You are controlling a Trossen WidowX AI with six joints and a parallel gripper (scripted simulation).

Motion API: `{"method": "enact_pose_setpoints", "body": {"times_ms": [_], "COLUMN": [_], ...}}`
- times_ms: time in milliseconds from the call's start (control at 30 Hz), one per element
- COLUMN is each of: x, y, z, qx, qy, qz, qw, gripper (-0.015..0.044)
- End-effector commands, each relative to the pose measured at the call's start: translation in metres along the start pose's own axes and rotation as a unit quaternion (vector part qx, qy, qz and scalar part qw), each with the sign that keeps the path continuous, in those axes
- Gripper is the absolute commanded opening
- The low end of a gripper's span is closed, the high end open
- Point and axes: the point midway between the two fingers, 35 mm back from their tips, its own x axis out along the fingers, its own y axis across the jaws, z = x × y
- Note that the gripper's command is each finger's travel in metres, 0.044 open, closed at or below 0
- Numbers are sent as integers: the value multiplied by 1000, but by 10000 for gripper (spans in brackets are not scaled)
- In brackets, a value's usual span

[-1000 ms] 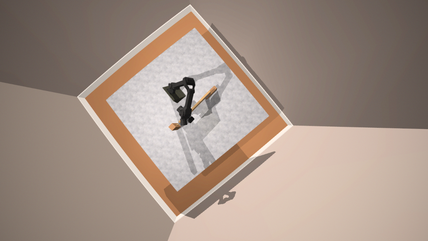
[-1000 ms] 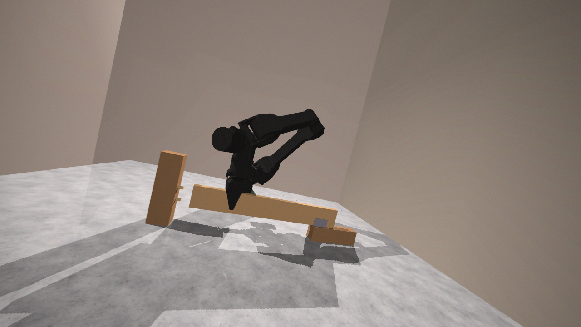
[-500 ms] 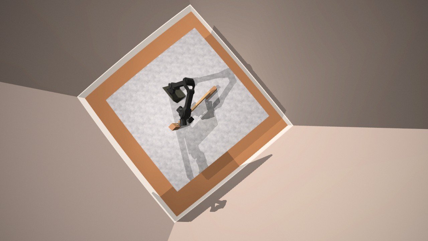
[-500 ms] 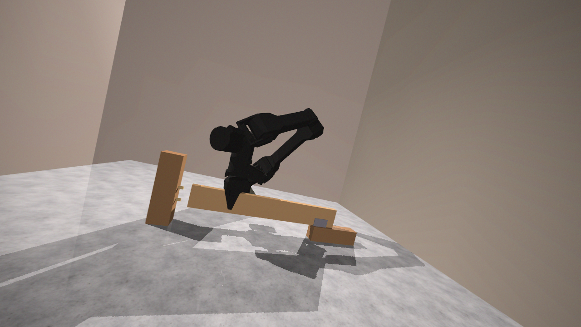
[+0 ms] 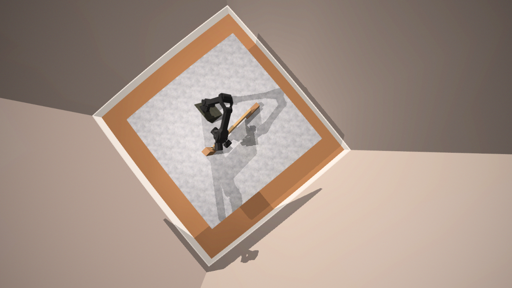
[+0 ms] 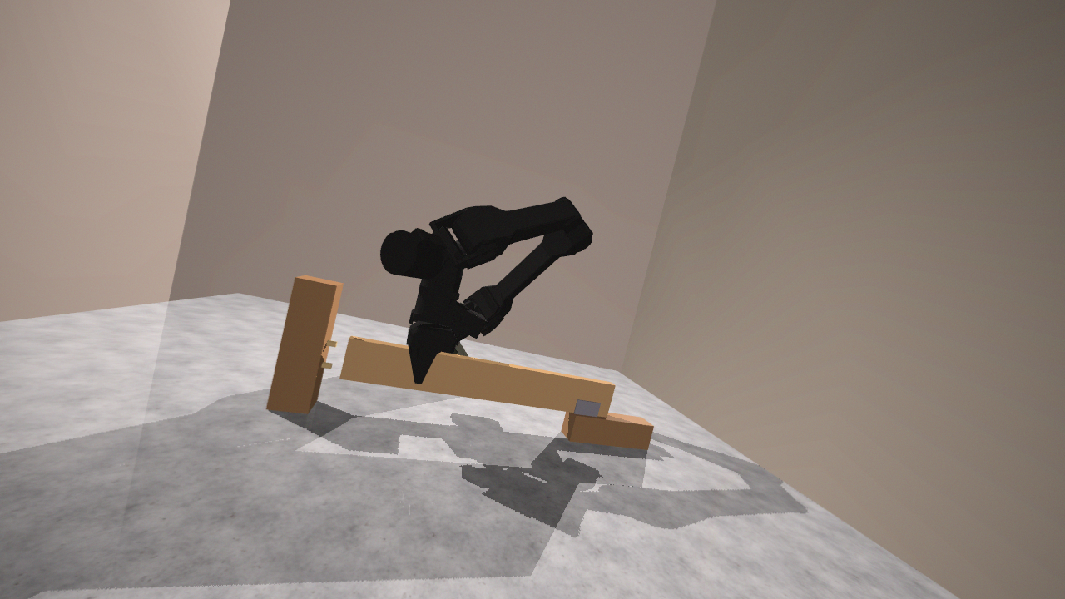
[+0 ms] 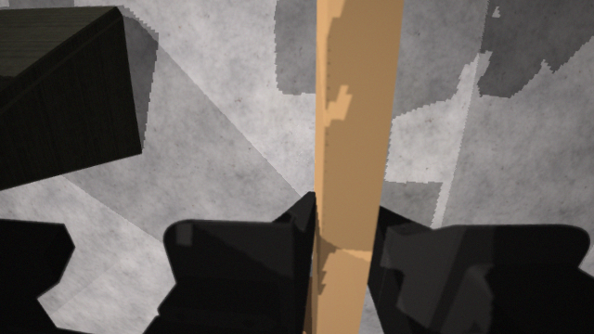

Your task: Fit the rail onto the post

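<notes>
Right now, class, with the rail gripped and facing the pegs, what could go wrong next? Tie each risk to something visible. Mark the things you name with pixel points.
The rail (image 6: pixel 506 378) (image 7: pixel 357 139) end stands just short of the two pegs (image 6: pixel 331 343) (image 6: pixel 326 365), so a slight height or tilt error might jam them beside their holes. The claw (image 6: pixel 420 378) (image 7: pixel 329 199) grips nearer the post (image 6: pixel 304 346) (image 5: pixel 206 151), so pushing could drag the far end out of the bracket (image 6: pixel 586 407).

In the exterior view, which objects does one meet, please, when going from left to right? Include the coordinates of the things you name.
Wooden post (image 6: pixel 304 346) → two wooden pegs (image 6: pixel 331 344) → near end of the bed rail (image 6: pixel 372 363) → gripper (image 6: pixel 418 381) → metal-grey bracket (image 6: pixel 587 407).
</notes>
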Motion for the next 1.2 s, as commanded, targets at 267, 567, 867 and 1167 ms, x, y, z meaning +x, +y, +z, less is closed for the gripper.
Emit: {"method": "enact_pose_setpoints", "body": {"times_ms": [267, 567, 867, 1167], "x": [-2, -3, -3, -3], "y": [-1, -1, -1, -1], "z": [-5, -8, -10, -13], "qx": [0, 0, 0, 0], "qy": [2, 2, 2, 2], "qz": [-4, -4, -4, -4], "qw": [1000, 1000, 1000, 1000], "gripper": [0, 0, 0, 0]}}
